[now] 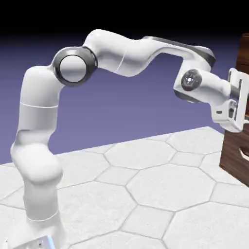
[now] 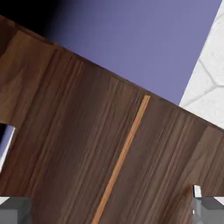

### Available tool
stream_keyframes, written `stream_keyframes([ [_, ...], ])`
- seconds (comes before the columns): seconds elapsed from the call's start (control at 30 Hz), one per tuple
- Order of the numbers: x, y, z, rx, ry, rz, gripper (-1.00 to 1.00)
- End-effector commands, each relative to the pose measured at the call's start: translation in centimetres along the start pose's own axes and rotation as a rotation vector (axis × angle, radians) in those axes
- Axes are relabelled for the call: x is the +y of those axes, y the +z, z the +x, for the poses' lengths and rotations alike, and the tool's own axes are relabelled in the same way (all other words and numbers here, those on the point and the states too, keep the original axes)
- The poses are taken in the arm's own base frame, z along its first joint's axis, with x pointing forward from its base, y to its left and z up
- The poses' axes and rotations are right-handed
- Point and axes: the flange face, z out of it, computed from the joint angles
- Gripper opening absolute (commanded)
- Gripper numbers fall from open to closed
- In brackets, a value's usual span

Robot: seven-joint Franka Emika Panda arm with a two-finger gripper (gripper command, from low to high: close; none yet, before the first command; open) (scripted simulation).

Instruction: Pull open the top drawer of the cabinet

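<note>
While one pincer (image 2: 112, 211) gapes, one wooden cabinet (image 1: 233, 158)

The robot arm (image 1: 113, 51) has smooth, glossy white rounded segments with thin seam lines. A dark grey ring circles a white disc at one joint; near the wrist sits a dark round cap, with grey trim along the upper forearm.

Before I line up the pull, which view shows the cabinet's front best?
The hand view: the cabinet's dark wood front spans most of it, with a lighter orange strip running across. The exterior view catches only part of the cabinet at its right edge, cut off by the frame and partly behind the gripper.
</note>
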Motion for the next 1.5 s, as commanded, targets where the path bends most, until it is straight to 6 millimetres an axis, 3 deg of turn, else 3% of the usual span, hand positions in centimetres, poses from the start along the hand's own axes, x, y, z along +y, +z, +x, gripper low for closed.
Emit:
stream_keyframes([
  [0.0, -0.2, 0.5, -0.2, -0.004, 0.022, 0.017, 0.0],
  [0.3, -1.1, 5.1, -3.3, -0.074, 0.188, 0.165, 0.0],
  [0.67, 0.4, 10.1, -11.2, -0.243, 0.327, 0.295, 0.0],
  [1.0, -2.2, 12.4, -10.2, -0.232, 0.339, 0.322, 0.0],
  [1.27, -1.3, 14.8, -12.1, -0.243, 0.327, 0.295, 0.0],
  [1.3, -1.3, 14.8, -12.1, -0.243, 0.327, 0.295, -1.0],
  [1.47, -0.9, 13.8, -11.9, -0.243, 0.327, 0.295, -1.0],
])
